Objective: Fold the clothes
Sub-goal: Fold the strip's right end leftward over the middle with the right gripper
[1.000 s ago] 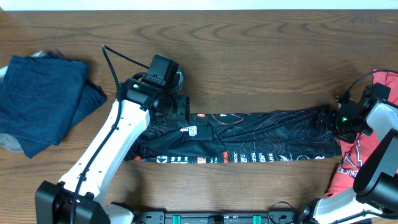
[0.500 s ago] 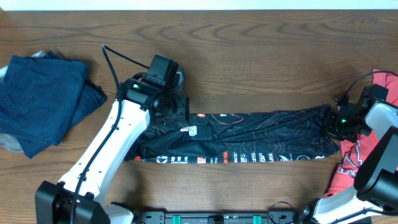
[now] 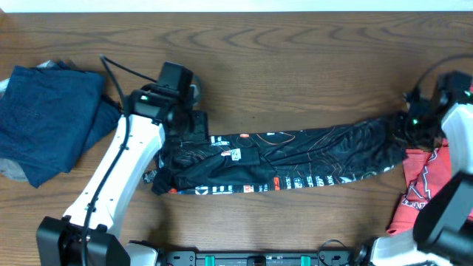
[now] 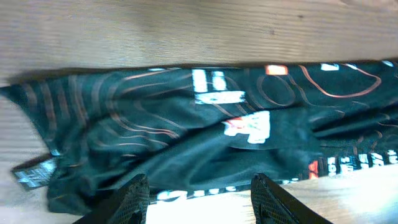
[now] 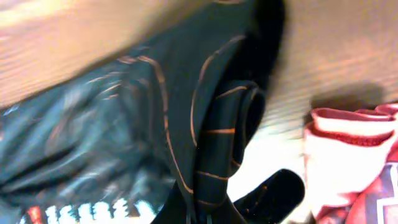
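The clothes, a black sports shirt [image 3: 295, 155] with thin orange contour lines and white lettering, lie as a long band across the table's middle. My right gripper [image 3: 405, 127] is shut on the shirt's right end, and a bunched fold of the shirt [image 5: 124, 124] runs down between the jaws of that gripper [image 5: 217, 205]. My left gripper [image 3: 194, 127] hovers over the band's left end. In the left wrist view this gripper [image 4: 199, 202] is open, with bare table between its fingertips and the shirt [image 4: 186, 137] just beyond them.
A folded navy blue garment [image 3: 44, 118] lies at the far left. A red T-shirt with white print [image 3: 425, 192] lies at the right edge, beside the held shirt end, and shows in the right wrist view as a red and white hem [image 5: 348, 155].
My right gripper has shut on the shirt's right end and lifted it. The left arm has moved left, and the shirt's left end has shifted slightly right.
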Controlling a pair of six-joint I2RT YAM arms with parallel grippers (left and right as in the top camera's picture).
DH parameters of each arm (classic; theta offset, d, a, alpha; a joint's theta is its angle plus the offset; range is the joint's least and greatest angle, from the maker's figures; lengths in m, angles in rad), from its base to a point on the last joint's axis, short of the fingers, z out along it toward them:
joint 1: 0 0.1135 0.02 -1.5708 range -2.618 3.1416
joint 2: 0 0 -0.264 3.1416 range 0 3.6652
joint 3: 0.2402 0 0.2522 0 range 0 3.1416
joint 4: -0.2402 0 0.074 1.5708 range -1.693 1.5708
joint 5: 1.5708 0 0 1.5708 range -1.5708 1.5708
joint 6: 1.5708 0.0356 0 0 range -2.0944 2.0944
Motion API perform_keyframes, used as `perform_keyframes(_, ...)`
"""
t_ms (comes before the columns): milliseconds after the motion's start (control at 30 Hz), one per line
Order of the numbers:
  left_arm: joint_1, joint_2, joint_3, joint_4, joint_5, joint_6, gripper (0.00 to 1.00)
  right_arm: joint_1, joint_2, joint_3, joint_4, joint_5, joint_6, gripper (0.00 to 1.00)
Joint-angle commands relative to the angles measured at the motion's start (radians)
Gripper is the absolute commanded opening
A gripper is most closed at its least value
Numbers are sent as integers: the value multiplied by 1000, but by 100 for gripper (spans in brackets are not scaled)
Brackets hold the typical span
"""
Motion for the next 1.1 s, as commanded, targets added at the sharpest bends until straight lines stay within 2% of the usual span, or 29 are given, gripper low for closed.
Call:
perform_keyframes(0, 26, 0, 14, -13, -10, 5, 54, 111, -72, 23, -48, 33, 46, 1)
perform_keyframes(167, 29, 0, 14, -19, -10, 6, 54, 304, -70, 10, -108, 35, 143, 1)
perform_keyframes(533, 29, 0, 14, -39, -10, 6, 54, 668, -11, -5, -14, 35, 343, 1)
perform_keyframes(933, 29, 0, 14, -40, -10, 6, 54, 896, 130, -5, 70, -11, 426, 2)
perform_keyframes(967, 29, 0, 14, -40, -10, 6, 54, 908, 135, -5, 81, -19, 426, 2)
perform_keyframes(1033, 29, 0, 14, -40, -10, 6, 54, 933, 136, -5, 112, -37, 426, 13)
perform_keyframes(1067, 29, 0, 14, -40, -10, 6, 54, 943, 136, -5, 127, -56, 426, 13)
